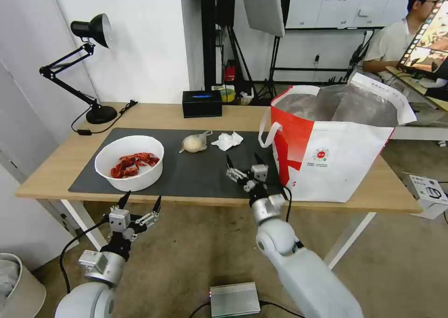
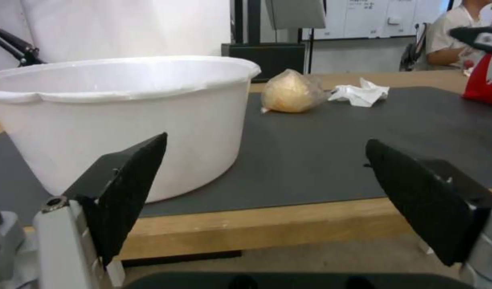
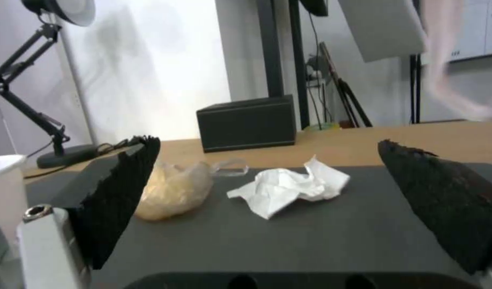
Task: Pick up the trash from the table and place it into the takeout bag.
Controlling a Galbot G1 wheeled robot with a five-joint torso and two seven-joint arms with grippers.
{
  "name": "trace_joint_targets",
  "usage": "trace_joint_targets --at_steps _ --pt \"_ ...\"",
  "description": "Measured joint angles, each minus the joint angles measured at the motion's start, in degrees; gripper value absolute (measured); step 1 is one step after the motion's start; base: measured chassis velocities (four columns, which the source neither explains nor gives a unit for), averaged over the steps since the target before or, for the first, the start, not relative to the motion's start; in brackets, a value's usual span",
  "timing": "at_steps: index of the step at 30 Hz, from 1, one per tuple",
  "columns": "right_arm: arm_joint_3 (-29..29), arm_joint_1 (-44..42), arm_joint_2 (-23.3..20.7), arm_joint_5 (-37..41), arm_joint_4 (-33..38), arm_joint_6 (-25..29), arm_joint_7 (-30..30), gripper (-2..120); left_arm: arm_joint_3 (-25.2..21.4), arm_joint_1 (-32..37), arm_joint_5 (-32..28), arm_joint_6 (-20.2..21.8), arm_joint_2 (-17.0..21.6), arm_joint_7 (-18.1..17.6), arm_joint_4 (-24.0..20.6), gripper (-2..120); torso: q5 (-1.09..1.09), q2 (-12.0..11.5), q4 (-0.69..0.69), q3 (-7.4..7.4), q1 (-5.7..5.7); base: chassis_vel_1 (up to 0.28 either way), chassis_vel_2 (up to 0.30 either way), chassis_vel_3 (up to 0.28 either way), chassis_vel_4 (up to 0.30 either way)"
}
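Now | right claw (image 1: 245, 160) hovering spread over the mat, tissue (image 1: 227, 140) just ahead | left claw (image 1: 140, 202) waiting spread before the bowl (image 1: 129, 162), off the counter (image 1: 56, 169) edge

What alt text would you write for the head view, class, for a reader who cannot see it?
Both grippers hang open at a wooden table's near edge: the right gripper over the grey mat beside the takeout bag, the left gripper before the bowl of red shells.

desk (image 1: 154, 117): we see light wood, smooth, matt
mat (image 1: 196, 176): dark grey, matt
bowl (image 1: 135, 178): white plastic, smooth
tissue (image 1: 227, 141): crumpled white paper
knotted bag (image 1: 195, 143): thin clear plastic
takeout bag (image 1: 336, 169): silver foil lining, shiny
right tool (image 3: 288, 208): its black pads (image 3: 123, 200) look rough to us
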Motion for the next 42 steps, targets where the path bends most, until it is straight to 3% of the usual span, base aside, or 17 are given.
trace_joint_targets --at_steps 12,22,39,42 --pt "-5.12 11.99 1.84 3.73 -9.99 -0.83 1.87 100 0.23 -0.69 -0.30 -0.45 -0.35 0.23 0.91 100 0.00 0.00 0.00 0.00 0.00 0.000 0.000 0.000 0.000" --pt "-10.74 23.03 3.13 8.36 -19.17 -5.10 5.92 100 0.64 -1.54 -0.36 -0.67 -1.35 1.15 1.86 100 -0.01 0.00 -0.01 0.00 0.00 0.000 0.000 0.000 0.000" --pt "-17.31 32.95 5.79 21.07 -24.46 -25.23 15.63 100 0.89 -1.74 -0.48 -1.60 -1.82 1.47 2.54 100 0.00 0.00 0.00 0.00 0.00 0.000 0.000 0.000 0.000" --pt "-17.65 33.60 6.39 21.60 -25.42 -26.81 16.24 100 0.90 -1.81 -0.48 -1.60 -1.86 1.47 2.56 100 0.00 0.01 0.00 -0.01 0.00 0.000 0.000 0.000 0.000"
